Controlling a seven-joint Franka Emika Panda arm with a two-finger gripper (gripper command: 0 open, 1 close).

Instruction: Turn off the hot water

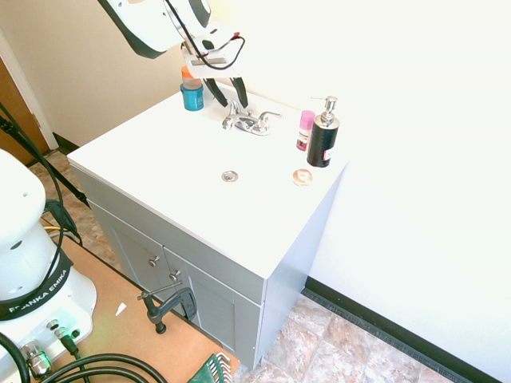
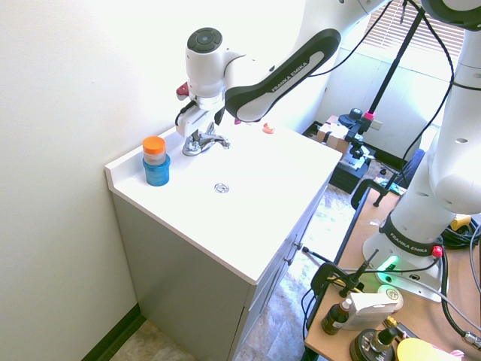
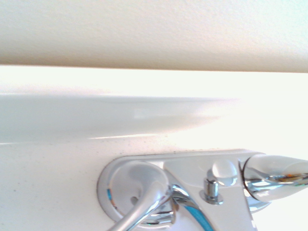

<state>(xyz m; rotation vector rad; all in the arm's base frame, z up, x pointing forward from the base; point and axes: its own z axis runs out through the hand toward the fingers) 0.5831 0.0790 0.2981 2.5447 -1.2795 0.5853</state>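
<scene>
The chrome faucet (image 1: 249, 122) stands at the back of the white sink top (image 1: 160, 152), with a short spout and two lever handles. No hot water stream shows from it. My gripper (image 1: 230, 102) hangs right over the lever nearer the blue jar, open, its black fingers (image 1: 215, 89) either side of that lever's raised tip; I cannot tell if they touch it. From the other side the gripper (image 2: 197, 126) hides part of the faucet (image 2: 204, 142). The wrist view shows the faucet (image 3: 192, 192) close up against the backsplash.
A blue jar with an orange lid (image 1: 192, 93) stands just beside the gripper. A pink bottle (image 1: 305, 130), a black pump bottle (image 1: 322, 136) and a small clear disc (image 1: 303, 177) sit on the other side. The drain (image 1: 230, 175) is mid-basin. The wall is close behind.
</scene>
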